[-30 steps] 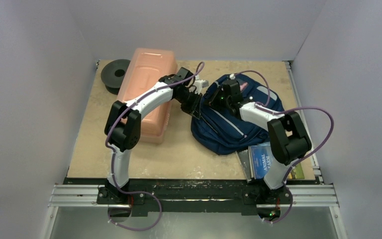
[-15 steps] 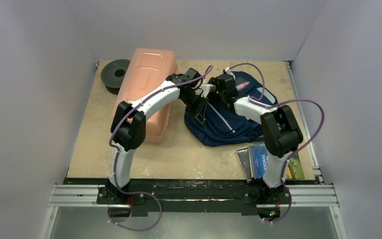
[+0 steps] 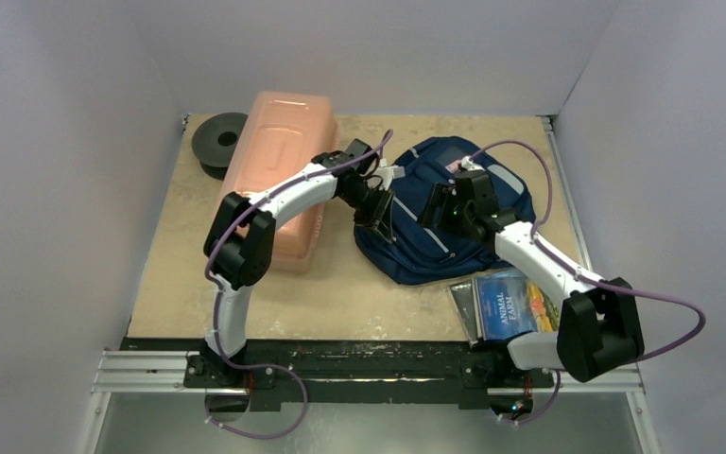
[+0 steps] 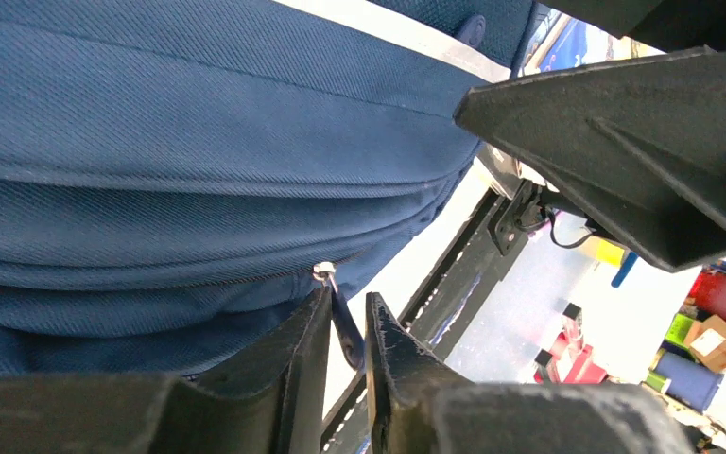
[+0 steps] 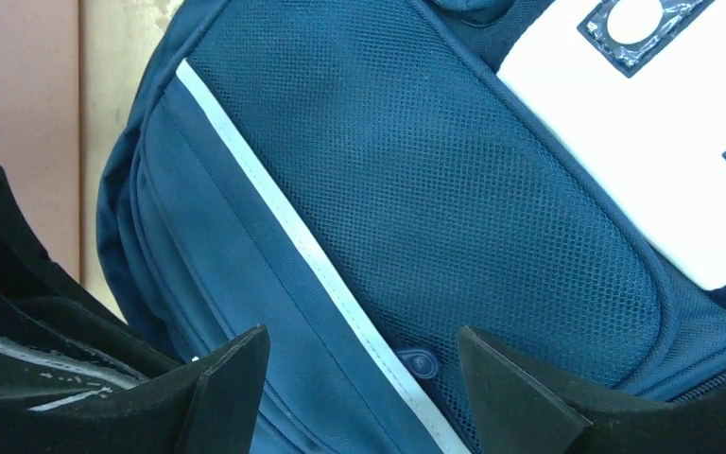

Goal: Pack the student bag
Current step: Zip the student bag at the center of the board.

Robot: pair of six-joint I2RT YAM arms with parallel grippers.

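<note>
Near edge: books, unpacked. Middle of worktop: student bag, zipped. There, left claw narrow, nipping zip pull; right claw wide above front pocket. Step: opening bag. Next, likely: right pins fabric, left draws zip

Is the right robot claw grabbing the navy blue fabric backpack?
No, the right gripper stands wide open above the navy blue fabric backpack.

Matt woven cloth student bag
</note>
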